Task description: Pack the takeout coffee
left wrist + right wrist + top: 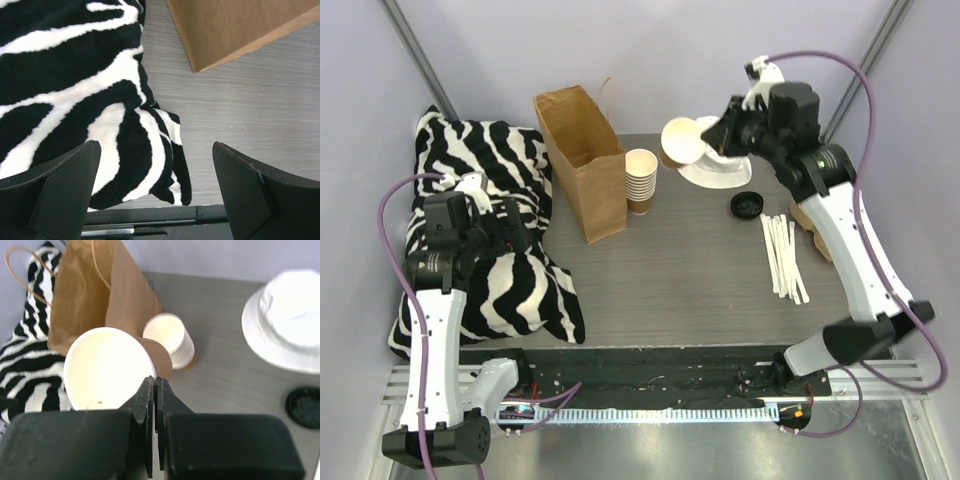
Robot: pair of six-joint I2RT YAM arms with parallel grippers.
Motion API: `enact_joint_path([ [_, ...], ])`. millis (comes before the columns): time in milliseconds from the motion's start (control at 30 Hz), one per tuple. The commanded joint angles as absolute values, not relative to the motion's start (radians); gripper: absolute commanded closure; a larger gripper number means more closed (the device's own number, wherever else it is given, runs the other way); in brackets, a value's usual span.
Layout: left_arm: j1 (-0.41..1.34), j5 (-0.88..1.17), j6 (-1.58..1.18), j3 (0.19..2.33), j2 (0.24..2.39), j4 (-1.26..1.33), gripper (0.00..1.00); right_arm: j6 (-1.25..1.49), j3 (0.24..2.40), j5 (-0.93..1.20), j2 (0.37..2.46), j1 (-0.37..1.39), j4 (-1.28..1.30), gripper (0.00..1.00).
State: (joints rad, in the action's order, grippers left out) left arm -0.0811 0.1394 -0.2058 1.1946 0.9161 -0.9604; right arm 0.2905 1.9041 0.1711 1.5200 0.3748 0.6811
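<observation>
The stack of cream paper cups is standing between the brown paper bag and the round black plastic lid.

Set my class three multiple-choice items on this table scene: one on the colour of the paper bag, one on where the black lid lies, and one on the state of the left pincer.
1. What colour is the paper bag?
A) white B) green C) brown

2. Where is the black lid?
A) inside the paper bag B) on the table, near the white hat C) on the floor

3. How is the left pincer?
A) open, holding nothing B) shut on the paper bag C) shut on the lid

Answers:
1 C: the paper bag shows plain brown in the top and right wrist views.
2 B: the lid lies flat on the table, and the cup gripped by the right pincer is uncovered.
3 A: its fingers stand wide apart, with only the striped cloth and the table between them.
</observation>
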Motion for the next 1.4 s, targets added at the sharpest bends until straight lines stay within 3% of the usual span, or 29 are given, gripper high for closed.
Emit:
enact_joint_path([
  [0,-0.087,0.210,-0.221,1.235,0.904,-0.922,0.00,0.295,1.657,0.176,1.396,0.365,0.609,0.99],
  [400,-0.087,0.379,-0.291,1.122,0.789,-0.782,0.00,0.357,1.106,0.261,1.319,0.370,0.398,0.99],
  [900,-0.087,0.474,-0.212,1.055,0.768,-0.799,0.00,0.338,1.048,0.295,1.436,0.514,0.304,0.99],
  [1367,-0.087,0.469,-0.216,1.043,0.765,-0.795,0.00,0.226,0.985,0.147,1.430,0.589,0.268,0.99],
])
